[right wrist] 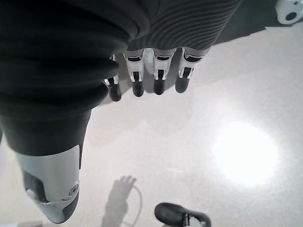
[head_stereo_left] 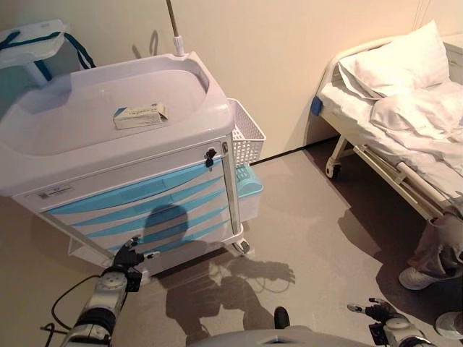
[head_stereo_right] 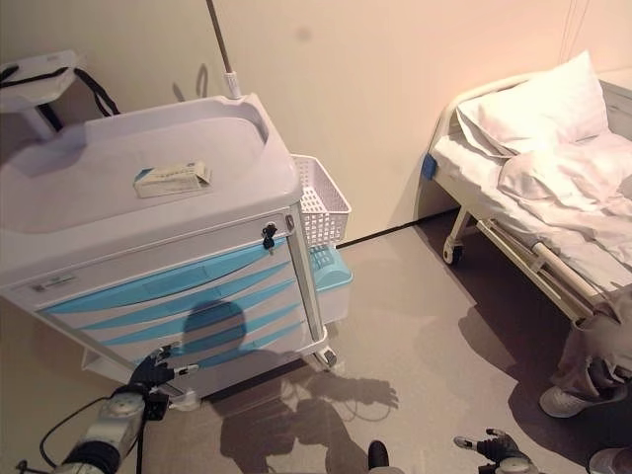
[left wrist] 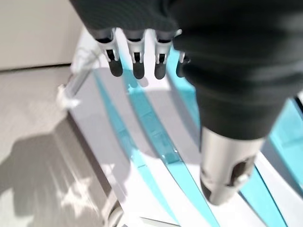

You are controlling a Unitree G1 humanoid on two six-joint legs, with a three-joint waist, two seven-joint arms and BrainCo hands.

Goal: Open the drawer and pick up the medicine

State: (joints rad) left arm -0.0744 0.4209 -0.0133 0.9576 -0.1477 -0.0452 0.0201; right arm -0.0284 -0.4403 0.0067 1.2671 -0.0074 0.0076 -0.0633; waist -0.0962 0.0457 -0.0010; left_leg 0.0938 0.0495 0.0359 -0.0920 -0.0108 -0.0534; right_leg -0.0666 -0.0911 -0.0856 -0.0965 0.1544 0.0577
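A white medical cart (head_stereo_left: pixel 79 108) has several blue drawer fronts (head_stereo_left: pixel 145 202), all closed. A white and blue medicine box (head_stereo_left: pixel 139 115) lies on the cart's top. My left hand (head_stereo_left: pixel 128 259) is open and empty, low in front of the bottom drawers, fingers pointing at them. In the left wrist view its straight fingers (left wrist: pixel 137 61) hang just short of the blue drawer fronts (left wrist: pixel 156 137). My right hand (head_stereo_left: pixel 376 311) is open and empty, low over the floor at the lower right. Its fingers (right wrist: pixel 147 80) are straight in the right wrist view.
A white wire basket (head_stereo_left: pixel 246 134) and a blue bin (head_stereo_left: pixel 248 184) hang on the cart's right side. A pole (head_stereo_left: pixel 173 29) rises behind the cart. A hospital bed (head_stereo_left: pixel 405 116) stands at the right. A person's leg and shoe (head_stereo_left: pixel 427 267) show beside it.
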